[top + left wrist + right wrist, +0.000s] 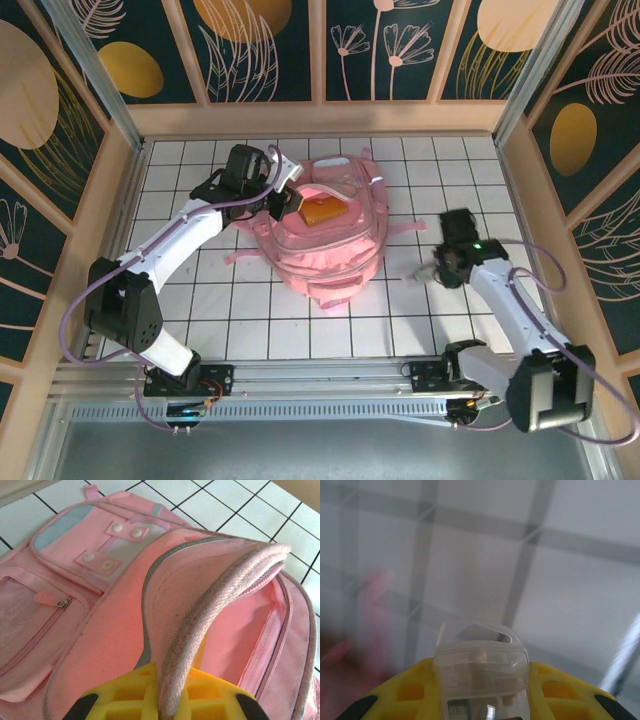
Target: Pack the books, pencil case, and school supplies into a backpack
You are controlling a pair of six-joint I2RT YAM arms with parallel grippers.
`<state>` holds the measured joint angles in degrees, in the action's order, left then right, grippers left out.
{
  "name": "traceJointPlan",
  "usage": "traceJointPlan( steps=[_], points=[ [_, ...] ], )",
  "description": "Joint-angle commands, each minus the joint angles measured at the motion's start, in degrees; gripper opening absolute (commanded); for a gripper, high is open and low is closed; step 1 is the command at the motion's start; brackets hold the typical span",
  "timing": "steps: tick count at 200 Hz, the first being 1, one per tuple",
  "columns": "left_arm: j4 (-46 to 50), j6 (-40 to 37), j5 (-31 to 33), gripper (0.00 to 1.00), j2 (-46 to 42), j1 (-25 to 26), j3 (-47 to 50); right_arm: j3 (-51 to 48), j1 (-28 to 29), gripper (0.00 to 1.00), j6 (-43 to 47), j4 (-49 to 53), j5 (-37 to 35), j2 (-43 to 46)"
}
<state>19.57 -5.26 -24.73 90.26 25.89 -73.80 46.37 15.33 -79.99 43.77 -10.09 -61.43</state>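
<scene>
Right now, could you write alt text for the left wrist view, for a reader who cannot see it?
The shut left gripper pinches the zipper-edged rim of the pink backpack and holds it up, so the main compartment gapes open, pink inside. Left of it are the backpack's front pockets with white snaps; a white gridded table lies behind.

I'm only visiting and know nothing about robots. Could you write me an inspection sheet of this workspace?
Surface: white table with a dark grid.
Job's things: pink backpack lies open mid-table; an orange-brown flat item sits in its mouth; clear plastic packet sits in the right gripper.
Clutter: nothing seen.
Grippers: left gripper shut on the backpack's zipper rim, lifting it; right gripper shut on the packet, right of the backpack.
Cables: purple cables loop along both arms.
Surroundings: dark walls with peach leaf patterns.
</scene>
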Motion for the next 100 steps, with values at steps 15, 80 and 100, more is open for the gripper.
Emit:
traceJointPlan(
  steps=[15, 80, 100],
  points=[
    [-7.75, 2.98, -2.79, 0.0, -1.41, -0.03, -1.87, 11.71, 19.58, 0.23, -12.12, -4.7, 2.47, -5.98],
    [-9.41, 6.33, -5.81, 0.0, -0.86, -0.02, -1.38, 30.75, 25.8, 0.23, -12.51, -15.69, 6.46, -28.31],
    [-10.33, 7.13, -6.37, 0.0, -1.22, -0.02, -0.32, 32.42, 24.55, 0.24, -13.06, -16.51, 5.31, -30.78]
  ],
)
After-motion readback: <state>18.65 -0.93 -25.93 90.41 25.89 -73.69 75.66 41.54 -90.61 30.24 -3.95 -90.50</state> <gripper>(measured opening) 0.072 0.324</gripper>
